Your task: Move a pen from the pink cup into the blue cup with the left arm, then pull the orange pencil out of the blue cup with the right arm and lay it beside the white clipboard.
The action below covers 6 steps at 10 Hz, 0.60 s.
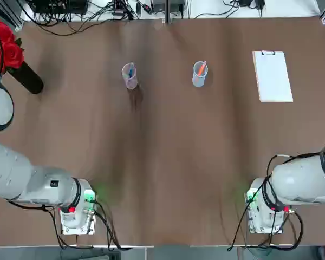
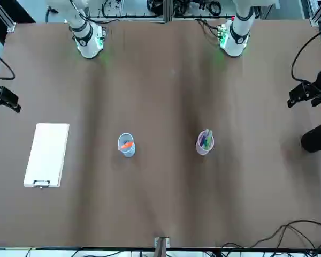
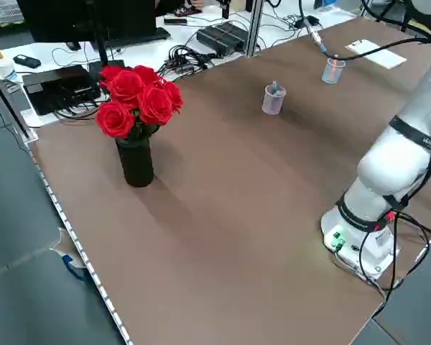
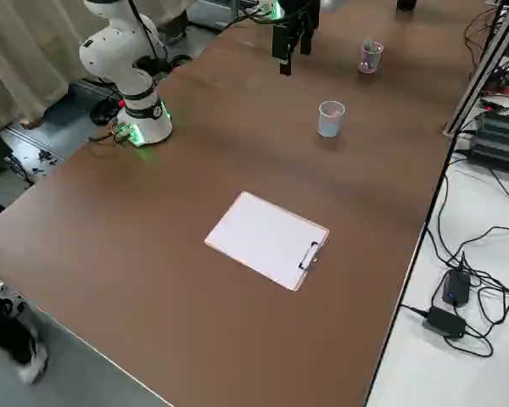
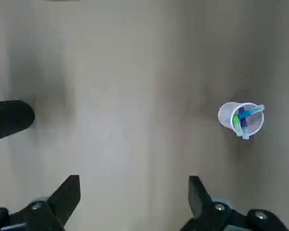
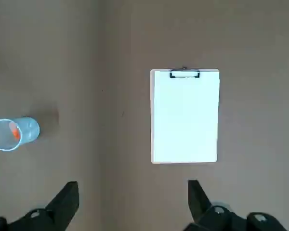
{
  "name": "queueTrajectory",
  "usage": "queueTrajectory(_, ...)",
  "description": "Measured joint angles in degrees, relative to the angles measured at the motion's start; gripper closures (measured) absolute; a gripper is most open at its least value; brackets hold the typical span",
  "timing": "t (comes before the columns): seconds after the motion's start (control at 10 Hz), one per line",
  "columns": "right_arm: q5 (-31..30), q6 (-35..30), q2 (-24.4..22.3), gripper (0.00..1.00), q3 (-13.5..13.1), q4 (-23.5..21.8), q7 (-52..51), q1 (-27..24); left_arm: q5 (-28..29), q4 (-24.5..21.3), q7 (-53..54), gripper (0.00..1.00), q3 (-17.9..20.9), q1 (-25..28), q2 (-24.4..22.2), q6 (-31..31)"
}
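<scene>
The pink cup (image 1: 129, 76) stands upright at the back of the table, left of centre, with a blue pen (image 5: 252, 112) and other coloured pens in it. The blue cup (image 1: 199, 74) stands to its right and holds the orange pencil (image 6: 12, 130). Farther right lies the white clipboard (image 1: 272, 76), its clip toward the far edge. My left gripper (image 5: 132, 185) hovers high over the table's left side, open and empty, far from the pink cup (image 5: 241, 119). High on the right side, my right gripper (image 6: 132, 190) is open and empty, with the clipboard (image 6: 185, 115) and blue cup (image 6: 14, 134) below it.
A black vase (image 1: 26, 78) of red roses (image 3: 135, 97) stands near the table's left edge. Cables and electronics (image 1: 86, 11) lie beyond the far edge. The arm bases (image 1: 78, 208) (image 1: 265, 208) sit at the near edge.
</scene>
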Motion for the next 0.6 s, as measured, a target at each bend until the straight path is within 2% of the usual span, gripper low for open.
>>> queueTrajectory(0.6, 0.00, 0.11, 0.00, 0.00, 0.06, 0.00, 1.15, 0.00, 0.00, 0.00, 0.18, 0.01, -0.11, -0.03, 0.03, 0.10)
